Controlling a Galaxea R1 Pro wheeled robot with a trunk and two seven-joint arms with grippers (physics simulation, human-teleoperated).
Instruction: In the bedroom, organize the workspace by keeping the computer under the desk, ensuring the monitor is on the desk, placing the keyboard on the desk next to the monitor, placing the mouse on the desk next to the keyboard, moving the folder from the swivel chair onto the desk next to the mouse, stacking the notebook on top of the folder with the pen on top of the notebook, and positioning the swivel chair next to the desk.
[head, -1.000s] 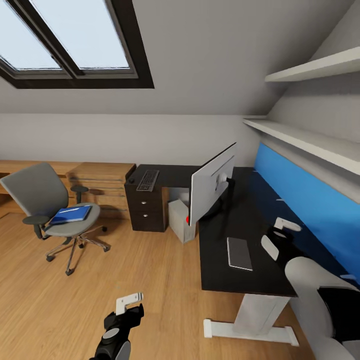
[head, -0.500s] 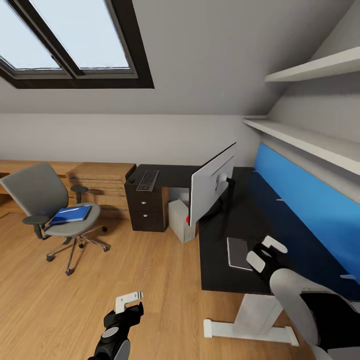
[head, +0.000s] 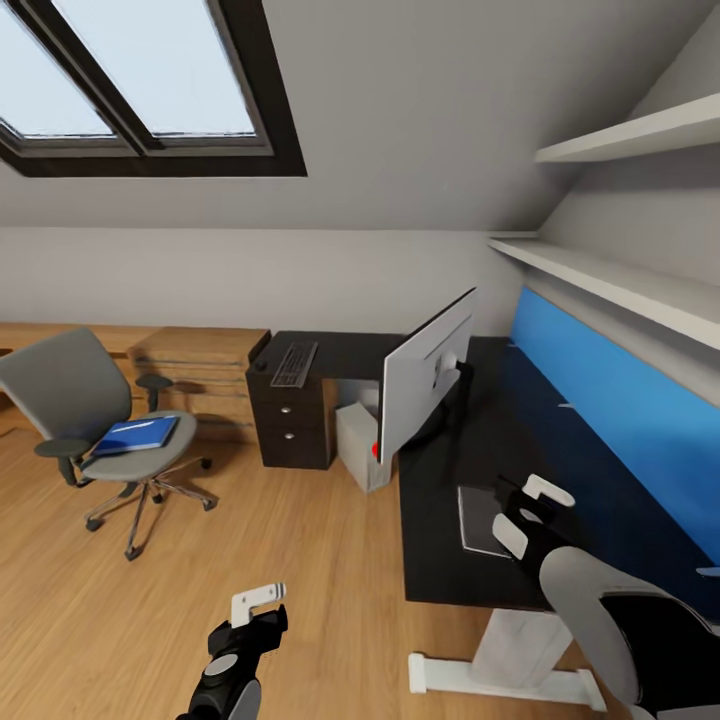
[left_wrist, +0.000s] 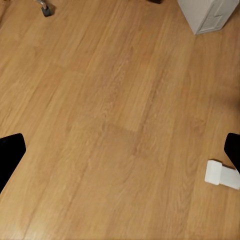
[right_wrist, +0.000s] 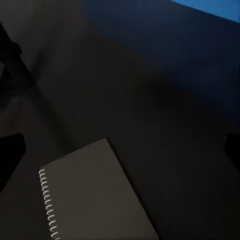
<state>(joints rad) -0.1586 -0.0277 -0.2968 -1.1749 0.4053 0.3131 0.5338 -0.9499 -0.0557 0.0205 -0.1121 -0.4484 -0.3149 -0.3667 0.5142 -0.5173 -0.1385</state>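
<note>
Spiral-bound grey notebook (right_wrist: 95, 192) flat on matte black desk (head: 450, 560), right claw (head: 529, 511) spread above it, left claw (head: 258, 601) over the wooden floor

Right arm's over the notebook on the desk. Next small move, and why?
Probably lower the right gripper onto the notebook and centre on its near edge. The fingers look spread and hover beside it, not touching; the right wrist view shows the notebook off to one side, lying flat on the desk. The folder sits on the swivel chair.

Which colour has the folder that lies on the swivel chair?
Bright blue folder; the head view shows it best.
</note>
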